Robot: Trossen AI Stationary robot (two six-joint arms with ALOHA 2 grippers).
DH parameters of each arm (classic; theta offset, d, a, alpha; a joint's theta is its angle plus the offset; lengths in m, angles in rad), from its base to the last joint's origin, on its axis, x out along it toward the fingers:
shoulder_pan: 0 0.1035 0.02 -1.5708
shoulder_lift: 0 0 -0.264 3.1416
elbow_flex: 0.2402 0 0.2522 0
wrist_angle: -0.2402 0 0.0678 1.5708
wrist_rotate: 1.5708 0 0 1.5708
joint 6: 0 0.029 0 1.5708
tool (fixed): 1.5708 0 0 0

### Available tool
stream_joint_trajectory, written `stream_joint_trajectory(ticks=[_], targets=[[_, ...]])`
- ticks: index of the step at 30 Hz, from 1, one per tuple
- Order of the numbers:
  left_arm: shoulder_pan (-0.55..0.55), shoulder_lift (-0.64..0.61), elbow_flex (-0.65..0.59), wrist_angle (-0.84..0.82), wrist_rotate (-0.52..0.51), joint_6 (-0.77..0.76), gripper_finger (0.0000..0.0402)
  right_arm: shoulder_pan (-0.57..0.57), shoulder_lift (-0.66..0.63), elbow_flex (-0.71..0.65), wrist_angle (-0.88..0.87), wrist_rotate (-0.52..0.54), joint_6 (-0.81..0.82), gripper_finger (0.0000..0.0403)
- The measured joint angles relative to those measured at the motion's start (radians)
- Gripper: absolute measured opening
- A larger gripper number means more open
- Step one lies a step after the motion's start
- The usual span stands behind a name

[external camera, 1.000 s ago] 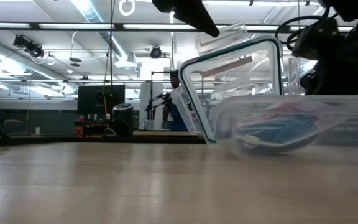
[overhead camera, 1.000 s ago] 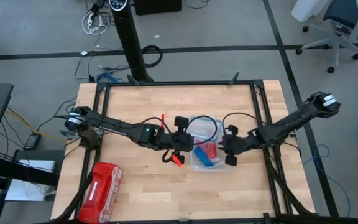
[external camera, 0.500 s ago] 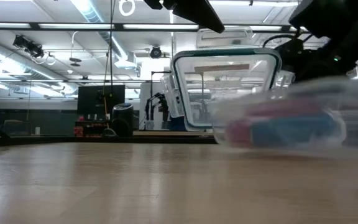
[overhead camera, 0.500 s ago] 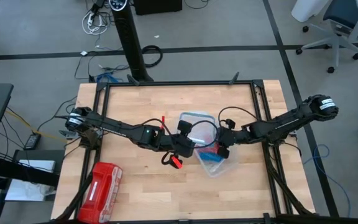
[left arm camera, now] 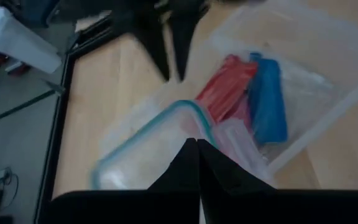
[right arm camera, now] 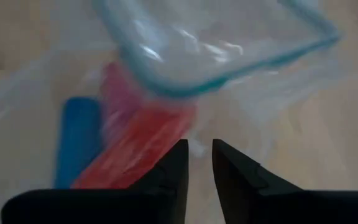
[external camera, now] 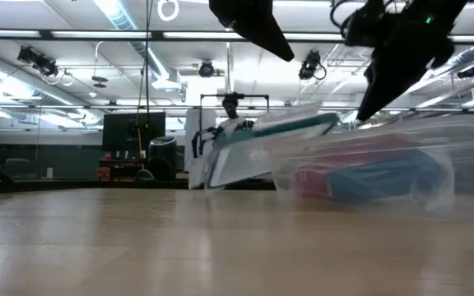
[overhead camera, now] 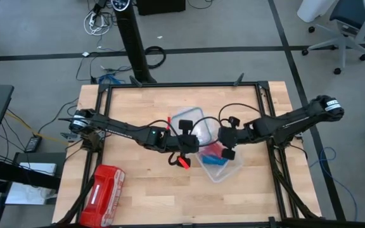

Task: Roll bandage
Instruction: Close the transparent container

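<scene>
The blue bandage (overhead camera: 215,161) lies rolled up in a clear container (overhead camera: 234,168) beside red-pink rolls (left arm camera: 224,87), and it also shows in the right wrist view (right arm camera: 78,140). The container's teal-rimmed lid (overhead camera: 191,124) slants, its low end on the table and its high end (external camera: 329,122) over the container's rim. My left gripper (left arm camera: 196,152) is shut and hangs above the lid, holding nothing. My right gripper (right arm camera: 199,155) hovers above the container's far edge with a narrow gap between its fingers and nothing in it.
A red zip pouch (overhead camera: 103,190) lies at the table's near left corner. Bare wooden tabletop (overhead camera: 138,101) stretches along the far side and in front of the container. A black frame runs round the table's edges.
The lid has tipped from standing nearly upright to lying at a low slant over the container's rim. The container has slid and turned a little toward the near right. My right gripper has risen and drawn toward the far left, over the container.
</scene>
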Motion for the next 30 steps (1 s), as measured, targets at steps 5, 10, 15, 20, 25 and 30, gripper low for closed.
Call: stream_joint_trajectory(ticks=[5,10,15,20,25,30], targets=[[0.003,0.000,0.000,-0.011,-0.003,-0.026,0.0000,0.103,-0.040,0.057,-0.029,-0.152,-0.009,0.0068],[0.003,0.000,0.000,-0.059,0.081,-0.079,0.0000,0.236,-0.040,0.055,-0.039,-0.196,0.091,0.0072],[-0.008,0.000,0.000,-0.158,0.085,-0.186,0.0006,0.339,-0.041,0.054,-0.064,-0.075,0.244,0.0069],[-0.063,0.007,0.000,-0.215,0.013,-0.260,0.0032,0.398,-0.038,0.053,-0.122,0.035,0.371,0.0066],[-0.129,0.022,0.000,-0.219,-0.031,-0.317,0.0092,0.440,-0.036,0.053,-0.151,0.092,0.441,0.0066],[-0.181,0.086,0.000,-0.206,-0.190,-0.409,0.0165,0.460,-0.031,0.053,-0.168,0.138,0.470,0.0066]])
